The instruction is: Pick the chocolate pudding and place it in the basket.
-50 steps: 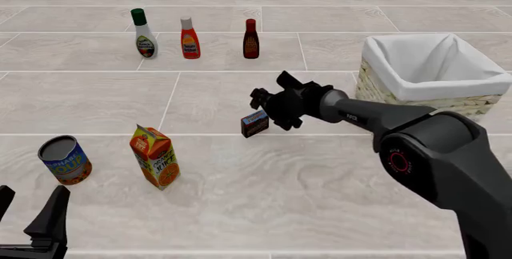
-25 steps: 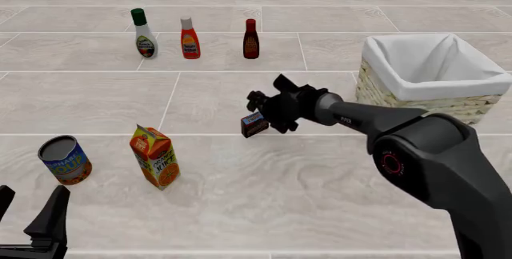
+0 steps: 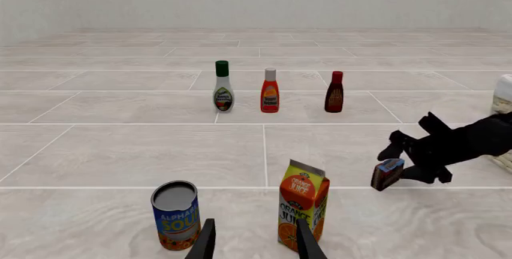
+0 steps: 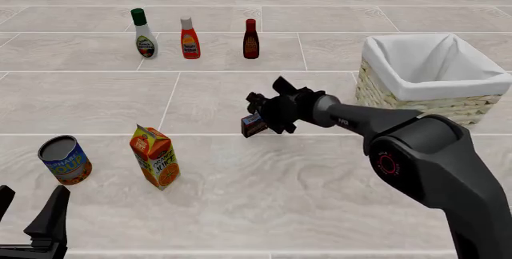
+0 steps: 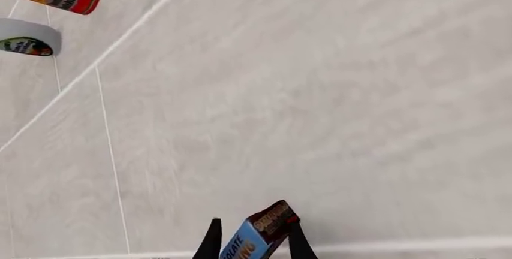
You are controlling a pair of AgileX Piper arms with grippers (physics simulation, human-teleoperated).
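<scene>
Boxy chocolate pudding (image 4: pixel 253 125), woven basket (image 4: pixel 400 94)

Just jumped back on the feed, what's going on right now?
The right gripper is closed around the chocolate pudding, fingers on both sides of the small box as the right wrist view shows. The box is tilted and sits low near the table, some way left of the basket; it isn't in the basket yet. The left gripper is parked open near the front edge, holding nothing. The orange juice carton, soup can and three bottles are untouched.
</scene>
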